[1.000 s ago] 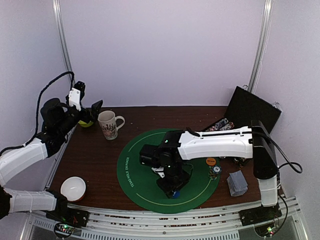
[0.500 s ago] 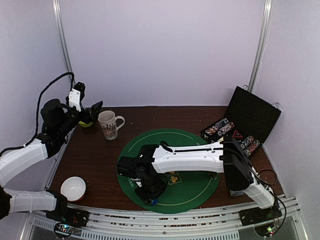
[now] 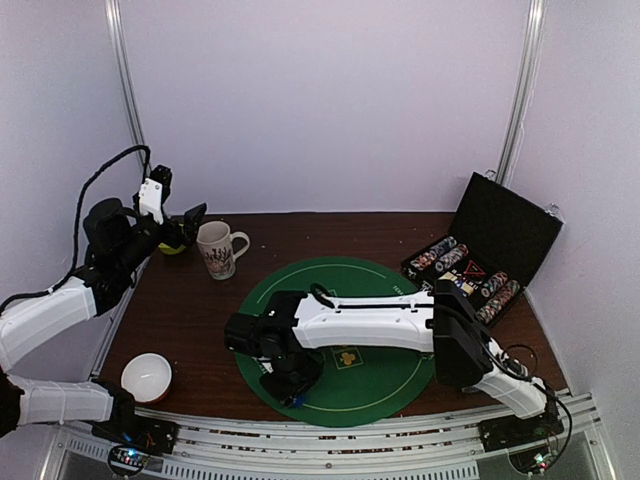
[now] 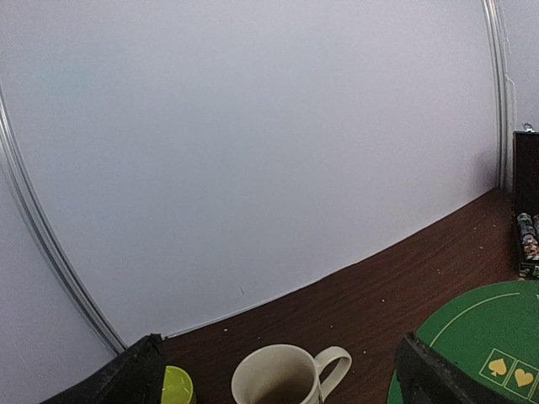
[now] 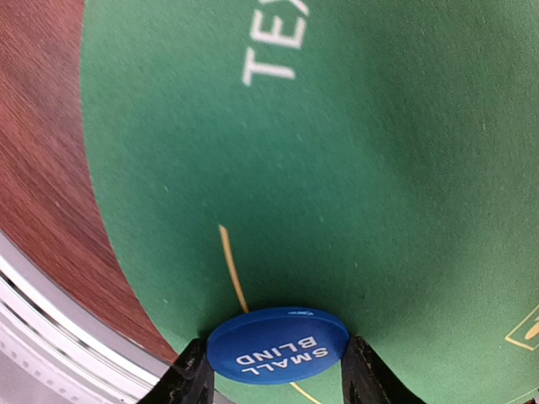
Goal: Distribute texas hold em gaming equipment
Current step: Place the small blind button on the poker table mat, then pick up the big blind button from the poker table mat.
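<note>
The blue button disc (image 5: 278, 347) is sitting pinched at its rim between the two fingers of the right gripper (image 5: 278, 377). Its face is showing the white letters SMALL BLIND, which are reading upside down in the wrist view. It is hanging low over the near-left edge of the round green mat (image 5: 404, 168), above a thin yellow line printed on the felt, close to where the mat is meeting the brown worktop (image 5: 34, 126). The striped poker chips (image 3: 441, 254) are lying in rows on edge inside the open black case (image 3: 505, 225) at the far right, with more rows (image 3: 497, 289) lying toward the case's right end.
</note>
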